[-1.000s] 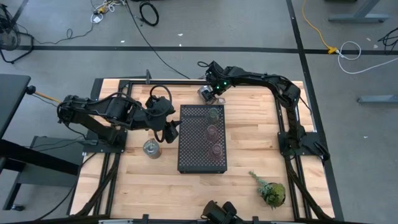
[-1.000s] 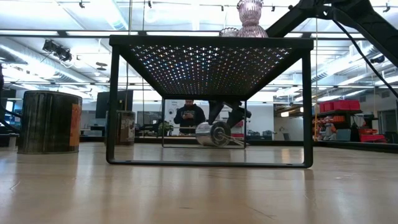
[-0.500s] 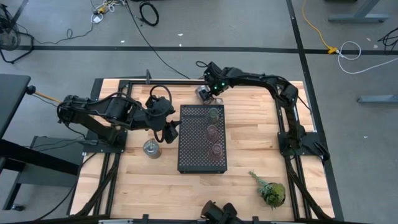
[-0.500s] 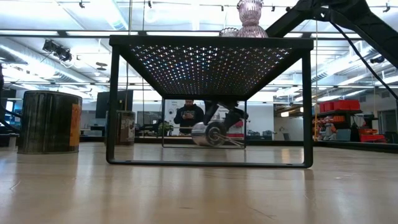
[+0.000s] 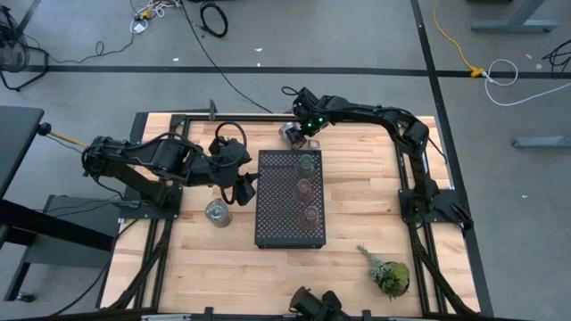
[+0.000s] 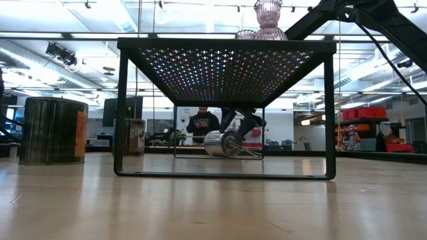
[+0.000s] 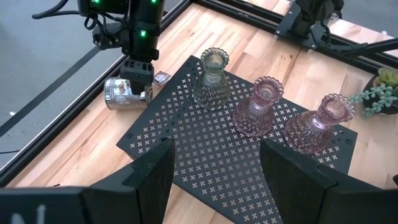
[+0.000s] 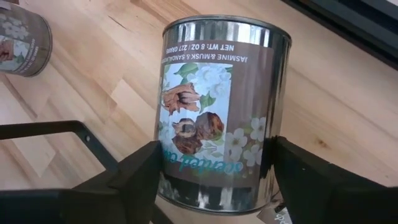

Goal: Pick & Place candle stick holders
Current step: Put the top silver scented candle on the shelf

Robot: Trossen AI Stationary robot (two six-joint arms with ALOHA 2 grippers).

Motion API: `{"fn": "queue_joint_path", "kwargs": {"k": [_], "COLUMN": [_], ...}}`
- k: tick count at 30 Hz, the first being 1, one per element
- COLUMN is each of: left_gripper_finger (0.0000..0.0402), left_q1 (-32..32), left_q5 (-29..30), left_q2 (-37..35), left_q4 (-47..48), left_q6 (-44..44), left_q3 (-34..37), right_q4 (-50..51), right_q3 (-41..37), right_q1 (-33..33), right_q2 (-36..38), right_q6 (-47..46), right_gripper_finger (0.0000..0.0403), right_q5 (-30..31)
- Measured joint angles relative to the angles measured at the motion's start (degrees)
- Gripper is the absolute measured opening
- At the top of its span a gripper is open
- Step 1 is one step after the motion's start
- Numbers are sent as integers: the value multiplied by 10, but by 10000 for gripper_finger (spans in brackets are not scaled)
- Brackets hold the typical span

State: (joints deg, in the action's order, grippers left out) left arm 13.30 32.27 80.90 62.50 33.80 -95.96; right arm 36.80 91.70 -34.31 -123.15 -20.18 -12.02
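Observation:
A black perforated tray stands mid-table and carries a pale green glass holder and two pinkish holders, all upright on their bases. My right gripper is at the tray's far edge, shut on a silvery can-like holder. That holder lies on its side and also shows in the low view. Another silvery holder stands upright on the table left of the tray. My left gripper hangs open and empty by the tray's left edge. My right gripper pinches the silvery holder's round side wall between its two fingers, near one end. The fingers come from above, slanting from the table's far right. The holder lies on its side at table height; whether it rests on the wood I cannot tell.
A leafy green sprig lies near the table's front right. Black frame rails run along the table's sides. Bare wood shows right of the tray. A person stands in the room beyond the table.
My right gripper has dipped a little at the silvery holder, which stays on its side.

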Motion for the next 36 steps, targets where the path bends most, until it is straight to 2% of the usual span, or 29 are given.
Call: {"fn": "queue_joint_path", "kwargs": {"k": [10,22,27,30,33,34,36], "left_gripper_finger": [238,238,238,238,238,238,238], "left_q1": [0,0,0,0,0,0,0], "left_q5": [-1,-2,-2,-5,-14,-15,-15], "left_q2": [0,0,0,0,0,0,0], "left_q4": [0,-1,-1,-1,0,-1,0], "left_q6": [0,0,0,-1,-1,0,0], "left_q3": [0,0,0,0,0,0,0], "right_q4": [17,64,85,148,190,194,215], "right_q3": [-1,0,0,0,-5,-7,-9], "right_q1": [-2,-9,-16,-21,-26,-27,-32], "right_q2": [16,31,35,38,35,32,32], "right_q6": [13,58,73,102,111,115,112], "right_gripper_finger": [242,136,129,128,127,125,121], "right_q5": [8,5,7,1,25,91,104]}}
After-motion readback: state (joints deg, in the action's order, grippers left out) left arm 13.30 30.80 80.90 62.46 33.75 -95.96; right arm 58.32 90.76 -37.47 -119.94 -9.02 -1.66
